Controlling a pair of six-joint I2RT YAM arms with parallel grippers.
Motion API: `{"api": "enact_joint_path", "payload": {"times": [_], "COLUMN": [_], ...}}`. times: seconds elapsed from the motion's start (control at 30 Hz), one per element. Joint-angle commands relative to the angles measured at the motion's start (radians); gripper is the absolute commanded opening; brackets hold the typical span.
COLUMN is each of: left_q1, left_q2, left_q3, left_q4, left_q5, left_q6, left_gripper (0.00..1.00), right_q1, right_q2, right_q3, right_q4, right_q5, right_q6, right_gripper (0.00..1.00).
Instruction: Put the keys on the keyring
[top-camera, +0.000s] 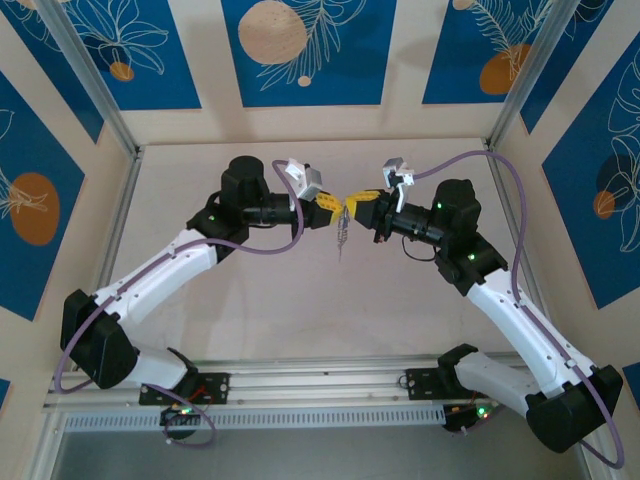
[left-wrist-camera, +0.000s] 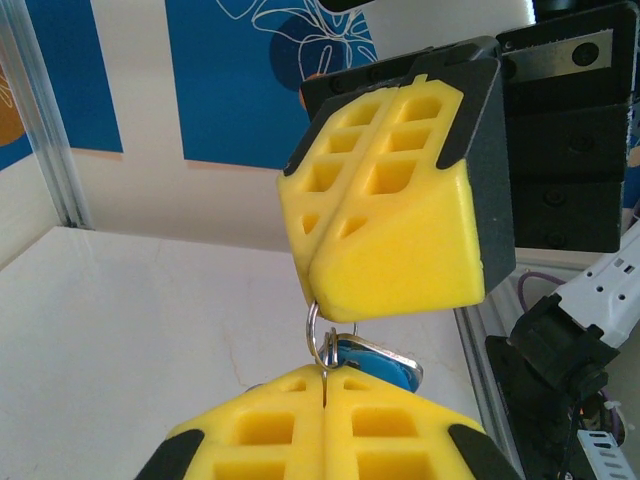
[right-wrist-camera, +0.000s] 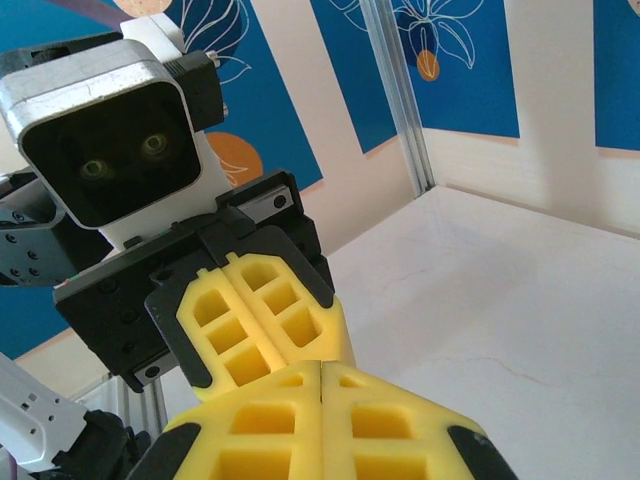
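Note:
My two grippers meet tip to tip above the middle of the table, the left gripper (top-camera: 331, 206) facing the right gripper (top-camera: 355, 207). In the left wrist view, a thin silver keyring (left-wrist-camera: 313, 330) spans the short gap between them. Its lower end runs into the seam of the shut left gripper (left-wrist-camera: 325, 376) and its upper end is pinched in the shut right gripper (left-wrist-camera: 312, 288). The blue-headed key (left-wrist-camera: 378, 363) hangs against the ring just behind my left fingertips. A thin grey piece (top-camera: 342, 240) dangles below the grippers. From the right wrist, the shut right gripper (right-wrist-camera: 321, 366) stops just short of the left fingers (right-wrist-camera: 262, 312) and hides the ring and key.
The pale table (top-camera: 250, 310) is bounded by aluminium posts (top-camera: 95, 85) and blue patterned wall panels (top-camera: 300, 50). A metal rail (top-camera: 320, 385) runs along the near edge between the arm bases. Purple cables (top-camera: 500, 175) loop off both arms.

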Motion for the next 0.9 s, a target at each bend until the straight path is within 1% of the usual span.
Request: {"api": "enact_joint_path", "payload": {"times": [0.0,0.2,0.5,0.87], "left_q1": [-0.020,-0.020,-0.020,-0.021], "left_q2": [-0.001,-0.004,-0.009,-0.015], "left_q3": [0.037,0.029,0.021,0.002], "left_q4": [0.044,0.069,0.086,0.137], "left_q5": [0.043,0.045,0.044,0.024], "left_q6": [-0.001,-0.015,-0.024,-0.048], "left_gripper": [0.00,0.00,0.00,0.00], "right_q1": [0.011,-0.007,-0.052,-0.063], "right_q2": [0.002,-0.009,-0.026,-0.011], "right_q3": [0.020,-0.003,-0.037,-0.056], "right_q4": [-0.039,-0.045,-0.034,-0.009], "right_q5": [0.035,0.065,0.066,0.020], "right_q6": [-0.039,-0.046,-0.019,0.019], "right_gripper": [0.00,0.00,0.00,0.00]}}
